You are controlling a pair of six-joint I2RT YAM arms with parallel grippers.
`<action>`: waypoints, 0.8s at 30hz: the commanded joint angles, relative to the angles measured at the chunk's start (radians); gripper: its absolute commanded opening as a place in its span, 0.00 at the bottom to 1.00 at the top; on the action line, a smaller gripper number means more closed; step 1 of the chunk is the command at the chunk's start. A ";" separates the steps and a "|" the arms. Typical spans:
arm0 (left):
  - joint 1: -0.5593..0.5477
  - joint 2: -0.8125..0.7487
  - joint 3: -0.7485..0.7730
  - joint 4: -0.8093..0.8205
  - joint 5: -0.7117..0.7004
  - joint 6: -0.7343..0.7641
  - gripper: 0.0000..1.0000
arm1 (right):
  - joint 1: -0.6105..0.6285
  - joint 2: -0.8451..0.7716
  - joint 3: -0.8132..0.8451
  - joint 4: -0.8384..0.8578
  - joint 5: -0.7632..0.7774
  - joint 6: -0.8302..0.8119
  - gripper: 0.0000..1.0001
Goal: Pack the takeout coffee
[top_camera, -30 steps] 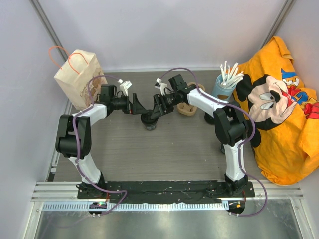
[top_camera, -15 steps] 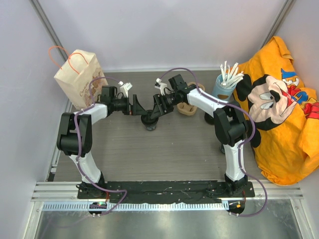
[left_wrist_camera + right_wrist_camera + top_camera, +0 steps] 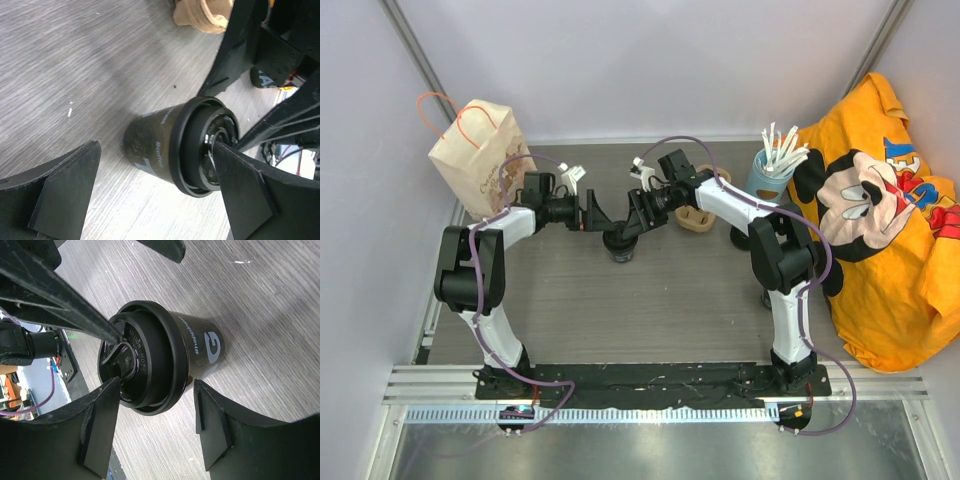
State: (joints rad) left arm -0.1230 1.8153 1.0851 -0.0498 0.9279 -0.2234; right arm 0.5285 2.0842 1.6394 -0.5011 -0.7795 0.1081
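Note:
The takeout coffee [image 3: 619, 246] is a black cup with a black lid, standing upright on the grey table between my two grippers. It shows in the left wrist view [image 3: 150, 147] and the right wrist view [image 3: 195, 350]. My left gripper [image 3: 599, 215] is open just left of and above it [image 3: 155, 192]; one thin fingertip [image 3: 75, 307] reaches over the lid's top. My right gripper [image 3: 638, 220] is open just right of it, one jaw over the lid's top and the other just outside its rim, without closing on it [image 3: 157, 427]. The cardboard carrier [image 3: 697, 219] lies behind the right gripper [image 3: 205, 15].
A brown paper bag [image 3: 475, 150] stands at the back left. A blue cup of white stirrers [image 3: 767, 175] and another black cup [image 3: 741, 237] stand at the right. An orange Mickey Mouse cloth [image 3: 885, 210] covers the right side.

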 commanded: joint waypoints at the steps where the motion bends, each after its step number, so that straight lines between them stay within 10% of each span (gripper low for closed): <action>1: -0.003 -0.034 0.038 -0.010 0.066 0.004 1.00 | 0.004 -0.026 0.019 0.024 0.005 -0.005 0.64; 24: -0.040 0.002 0.019 -0.076 0.058 0.058 1.00 | 0.005 -0.030 0.022 0.022 0.005 -0.008 0.64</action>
State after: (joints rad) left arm -0.1471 1.8149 1.0901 -0.1127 0.9878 -0.1890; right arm 0.5285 2.0842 1.6394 -0.5011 -0.7795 0.1081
